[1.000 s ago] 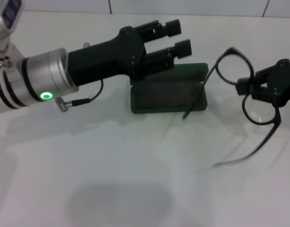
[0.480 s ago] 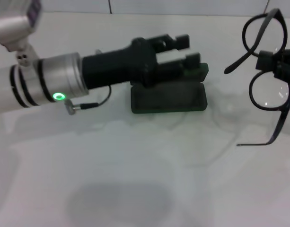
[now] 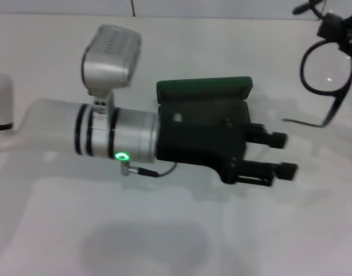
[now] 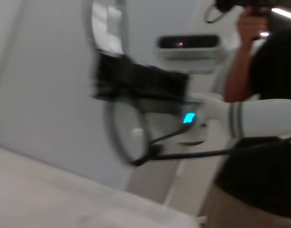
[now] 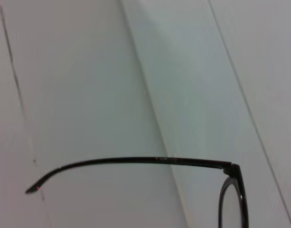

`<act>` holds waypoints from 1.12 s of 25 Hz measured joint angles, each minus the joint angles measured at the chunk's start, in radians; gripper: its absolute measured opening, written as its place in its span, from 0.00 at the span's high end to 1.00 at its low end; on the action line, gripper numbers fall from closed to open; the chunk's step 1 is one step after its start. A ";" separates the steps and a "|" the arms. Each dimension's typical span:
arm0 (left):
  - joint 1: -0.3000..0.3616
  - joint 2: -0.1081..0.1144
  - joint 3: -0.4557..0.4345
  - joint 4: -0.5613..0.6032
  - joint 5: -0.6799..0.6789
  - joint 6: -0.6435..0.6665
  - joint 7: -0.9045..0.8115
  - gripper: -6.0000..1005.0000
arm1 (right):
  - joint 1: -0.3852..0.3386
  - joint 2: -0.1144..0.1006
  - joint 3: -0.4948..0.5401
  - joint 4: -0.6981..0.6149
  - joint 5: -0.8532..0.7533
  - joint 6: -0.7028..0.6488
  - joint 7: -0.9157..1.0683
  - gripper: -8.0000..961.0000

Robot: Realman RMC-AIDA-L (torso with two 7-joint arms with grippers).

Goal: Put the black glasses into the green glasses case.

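Note:
The green glasses case (image 3: 204, 89) lies open on the white table, its lid showing at the back and its base mostly hidden behind my left arm. My left gripper (image 3: 286, 154) hangs in front of and to the right of the case, fingers apart and empty. The black glasses (image 3: 327, 68) are held up at the far right, clear of the table, by my right gripper (image 3: 341, 29) at the picture's top corner. One temple arm shows in the right wrist view (image 5: 136, 160). The left wrist view shows the glasses (image 4: 131, 135) hanging from the right gripper (image 4: 140, 85).
The white table (image 3: 164, 241) spreads in front of the case. My left arm's silver forearm (image 3: 115, 138) crosses the middle from the left. A person (image 4: 259, 118) stands behind the right arm in the left wrist view.
My left arm has swung from behind the case to its near side, covering the base. My right gripper has carried the glasses up.

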State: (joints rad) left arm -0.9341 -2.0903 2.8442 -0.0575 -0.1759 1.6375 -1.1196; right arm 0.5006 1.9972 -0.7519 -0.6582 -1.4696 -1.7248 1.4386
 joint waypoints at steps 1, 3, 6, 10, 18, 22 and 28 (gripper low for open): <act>-0.004 0.000 0.000 0.018 0.003 0.001 0.001 0.36 | 0.001 0.008 -0.001 0.001 0.001 0.013 -0.006 0.89; -0.009 -0.001 0.000 0.049 -0.001 0.010 0.006 0.36 | 0.005 0.016 -0.005 0.014 0.002 0.028 -0.015 0.89; -0.014 0.000 -0.001 0.064 -0.024 0.052 0.023 0.36 | 0.014 0.016 -0.010 0.055 0.002 0.037 -0.027 0.89; -0.020 0.004 -0.003 0.056 -0.059 0.110 0.021 0.36 | 0.020 0.015 -0.050 0.098 -0.003 0.055 -0.034 0.89; -0.014 0.007 -0.003 0.053 -0.135 0.167 0.018 0.36 | 0.019 0.017 -0.105 0.129 -0.003 0.057 -0.034 0.89; -0.011 0.005 -0.003 0.030 -0.161 0.166 0.007 0.36 | 0.016 0.016 -0.123 0.132 -0.005 0.056 -0.034 0.89; 0.001 0.002 -0.002 -0.009 -0.185 0.148 -0.015 0.36 | 0.011 0.017 -0.129 0.142 -0.018 0.053 -0.057 0.89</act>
State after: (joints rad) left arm -0.9332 -2.0878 2.8420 -0.0668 -0.3605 1.7852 -1.1351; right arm 0.5119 2.0142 -0.8809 -0.5165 -1.4877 -1.6720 1.3816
